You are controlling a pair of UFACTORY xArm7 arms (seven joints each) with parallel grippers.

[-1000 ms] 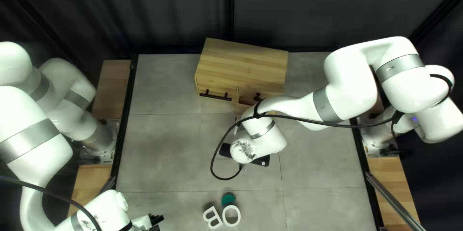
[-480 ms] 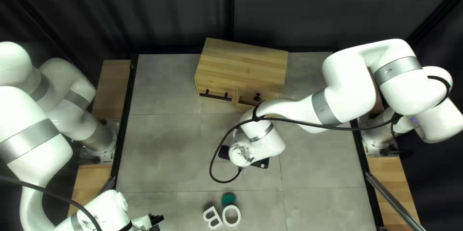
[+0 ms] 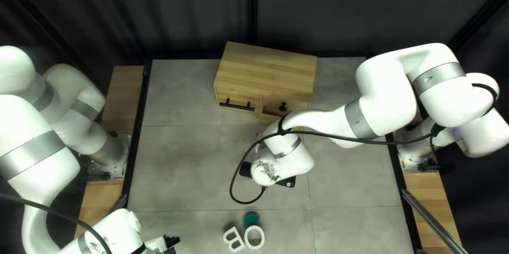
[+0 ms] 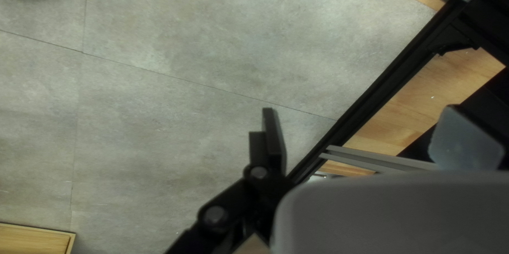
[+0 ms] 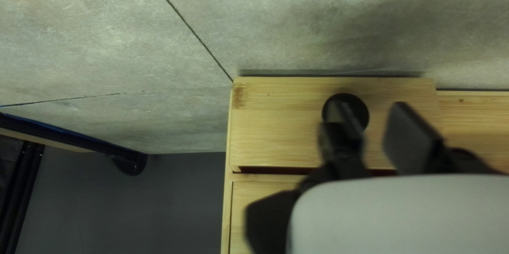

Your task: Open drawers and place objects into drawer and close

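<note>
One round black knob (image 5: 361, 107) sits on a wood drawer front (image 5: 281, 132), on the near face of the cabinet (image 3: 268, 68) at the table's far side. My right gripper (image 5: 370, 106) has its fingers apart, with nothing held. One finger looks lined up with the knob, not beside it; I can't tell if they touch. To pull well, I should shift sideways so a finger goes on each side, then squeeze and pull slowly, straight toward the near side. A crooked pull might jam the drawer or turn the cabinet. The white letter B (image 3: 230, 237) and white letter O (image 3: 254, 229) lie near the middle of the near side. My left gripper (image 3: 172, 241) is near left; it holds nothing.
</note>
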